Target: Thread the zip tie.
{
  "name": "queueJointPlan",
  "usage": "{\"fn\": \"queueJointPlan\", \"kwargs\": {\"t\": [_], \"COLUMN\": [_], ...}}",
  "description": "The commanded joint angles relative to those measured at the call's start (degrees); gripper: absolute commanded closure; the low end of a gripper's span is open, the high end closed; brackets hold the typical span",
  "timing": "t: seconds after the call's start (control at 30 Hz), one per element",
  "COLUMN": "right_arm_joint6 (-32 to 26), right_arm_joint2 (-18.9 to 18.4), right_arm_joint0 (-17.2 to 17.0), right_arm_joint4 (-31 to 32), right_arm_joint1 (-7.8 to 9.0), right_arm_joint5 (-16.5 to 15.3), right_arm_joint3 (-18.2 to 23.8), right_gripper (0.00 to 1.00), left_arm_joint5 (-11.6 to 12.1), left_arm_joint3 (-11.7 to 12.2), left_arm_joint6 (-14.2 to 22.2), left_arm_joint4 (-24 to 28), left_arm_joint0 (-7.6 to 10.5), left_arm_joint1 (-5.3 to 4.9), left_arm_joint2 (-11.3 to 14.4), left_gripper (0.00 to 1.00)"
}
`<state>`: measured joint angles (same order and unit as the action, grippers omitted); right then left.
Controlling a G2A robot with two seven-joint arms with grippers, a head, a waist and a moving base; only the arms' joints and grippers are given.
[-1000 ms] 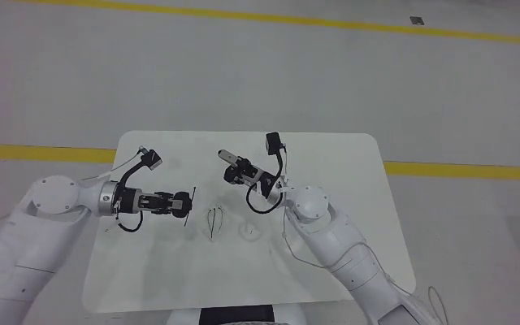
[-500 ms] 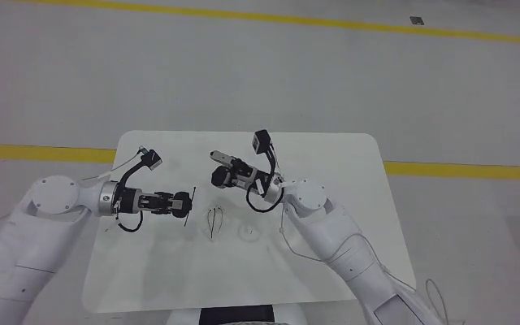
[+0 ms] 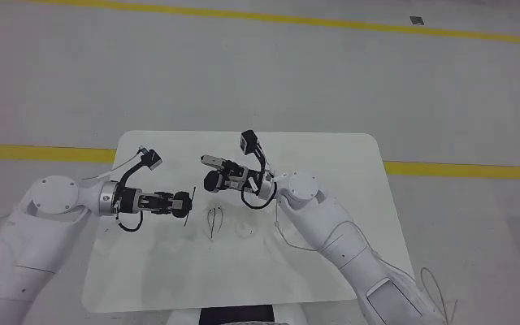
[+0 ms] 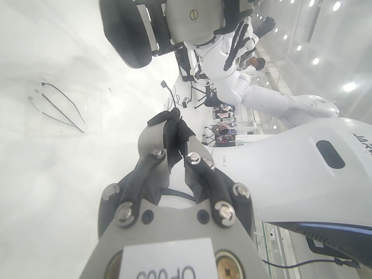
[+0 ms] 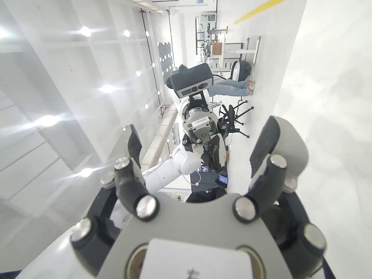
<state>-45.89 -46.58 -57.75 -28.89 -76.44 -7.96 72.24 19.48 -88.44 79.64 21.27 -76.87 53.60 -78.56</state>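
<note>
My left gripper [image 3: 184, 205] hovers over the left part of the white table [image 3: 333, 162], shut on a black zip tie [image 3: 192, 203] that sticks out crosswise from its fingertips. In the left wrist view this gripper [image 4: 174, 120] pinches the tie, whose thin strand [image 4: 164, 83] rises beyond the tips. My right gripper [image 3: 208, 171] is open just to the right of it, facing it. In the right wrist view the right gripper [image 5: 200, 143] stands wide open with the left gripper [image 5: 216, 149] between and beyond its fingers [image 5: 264, 143]. One right pad [image 4: 125, 41] looms close in the left wrist view.
Several loose black zip ties [image 3: 214, 221] lie on the table in front of the two grippers, spread in a fan [image 4: 64, 95]. A small pale reflection [image 3: 248, 231] lies just right of them. The table's right half is bare.
My right gripper has moved left across the table, closing in on the left gripper, and stays open. The left arm and its zip tie have not moved.
</note>
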Motion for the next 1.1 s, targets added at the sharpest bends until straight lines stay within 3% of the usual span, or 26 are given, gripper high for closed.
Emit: {"fn": "queueJointPlan", "kwargs": {"t": [0.0, 0.13, 0.17, 0.2, 0.27, 0.37, 0.87, 1.0, 1.07], "right_arm_joint6": [-0.98, -3.01, -3.3, -3.58, -3.93, -4.28, -5.3, -5.92, -6.13], "right_arm_joint2": [-0.27, -0.69, -0.74, -0.78, -0.76, -0.52, 0.3, 0.45, 0.44], "right_arm_joint0": [-0.45, -1.12, -1.21, -1.3, -1.3, -1.12, -0.57, -0.52, -0.64], "right_arm_joint4": [0.13, -0.15, -0.16, -0.13, 0.06, 0.31, 1.21, 2.53, 2.68], "right_arm_joint1": [0.09, 0.17, 0.17, 0.16, 0.11, -0.05, -0.78, -0.78, -0.79], "right_arm_joint5": [-0.58, -1.95, -2.14, -2.26, -2.4, -2.41, -2.12, -1.75, -1.73], "right_arm_joint3": [0.11, 0.63, 0.72, 0.79, 0.83, 0.66, -0.46, -0.37, -0.25], "right_gripper": [0.0, 0.0, 0.06, 0.24, 0.51, 0.6, 0.67, 0.65, 0.69], "left_arm_joint5": [0.0, 0.0, 0.0, 0.0, 0.0, 0.0, 0.0, 0.0, 0.0], "left_arm_joint3": [0.0, 0.0, 0.0, 0.0, 0.0, 0.0, 0.0, 0.0, 0.0], "left_arm_joint6": [0.0, 0.0, 0.0, 0.0, 0.0, 0.0, 0.0, 0.0, 0.0], "left_arm_joint4": [0.0, 0.0, 0.0, 0.0, 0.0, 0.0, 0.0, 0.0, 0.0], "left_arm_joint0": [0.0, 0.0, 0.0, 0.0, 0.0, 0.0, 0.0, 0.0, 0.0], "left_arm_joint1": [0.0, 0.0, 0.0, 0.0, 0.0, 0.0, 0.0, 0.0, 0.0], "left_arm_joint2": [0.0, 0.0, 0.0, 0.0, 0.0, 0.0, 0.0, 0.0, 0.0], "left_gripper": [1.0, 1.0, 1.0, 1.0, 1.0, 1.0, 1.0, 1.0, 1.0]}}
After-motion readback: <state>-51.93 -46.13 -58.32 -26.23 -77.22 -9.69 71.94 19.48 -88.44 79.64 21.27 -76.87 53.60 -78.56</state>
